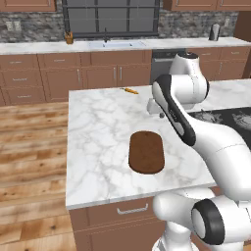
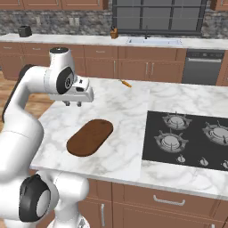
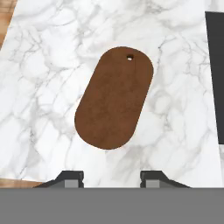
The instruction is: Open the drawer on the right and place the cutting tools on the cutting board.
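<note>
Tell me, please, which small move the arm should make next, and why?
Probably lower toward the right drawer front and reach its handle: the cutting board lies bare, the gripper hangs open and empty above the counter, and that drawer looks closed.

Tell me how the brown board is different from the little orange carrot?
The cutting board is dark brown, while the carrot is orange. The board is big, wide and flat, the carrot tiny and thin. The board lies near the counter's front, the carrot at its far edge. Both rest on the white marble counter.
</note>
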